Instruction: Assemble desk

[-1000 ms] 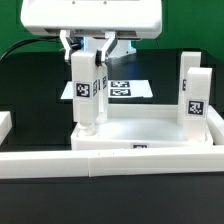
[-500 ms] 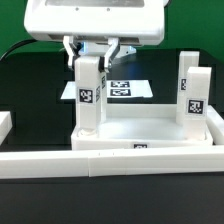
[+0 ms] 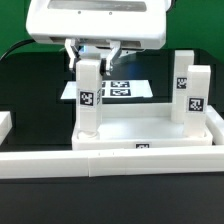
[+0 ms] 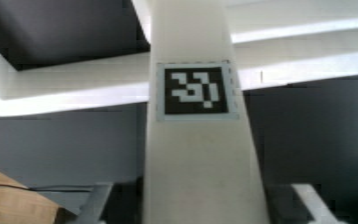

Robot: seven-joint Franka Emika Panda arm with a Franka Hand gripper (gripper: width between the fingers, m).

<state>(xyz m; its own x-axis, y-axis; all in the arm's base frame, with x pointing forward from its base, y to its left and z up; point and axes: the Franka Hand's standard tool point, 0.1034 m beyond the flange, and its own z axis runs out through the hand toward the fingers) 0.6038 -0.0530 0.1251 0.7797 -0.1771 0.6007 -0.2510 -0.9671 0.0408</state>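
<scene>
The white desk top (image 3: 150,128) lies tray-like behind the front wall. A tagged white leg (image 3: 89,100) stands upright in its corner socket on the exterior view's left. My gripper (image 3: 92,50) is above it, closed on the leg, with a finger on each side of the leg's top. In the wrist view the leg (image 4: 197,140) runs between the fingers (image 4: 108,200) of the gripper (image 4: 202,205) which grip it, and the desk top (image 4: 69,92) lies beyond. Two more legs (image 3: 182,90) (image 3: 199,95) stand on the exterior view's right.
The long low white border wall (image 3: 110,162) runs across the front. The marker board (image 3: 128,88) lies flat behind the desk top. A white block (image 3: 5,122) sits at the exterior view's left edge. A black cable runs along the far left.
The held leg turned to face the camera squarely and stands straight. The fingers stayed closed on it. The right legs shifted slightly toward the exterior view's left.
</scene>
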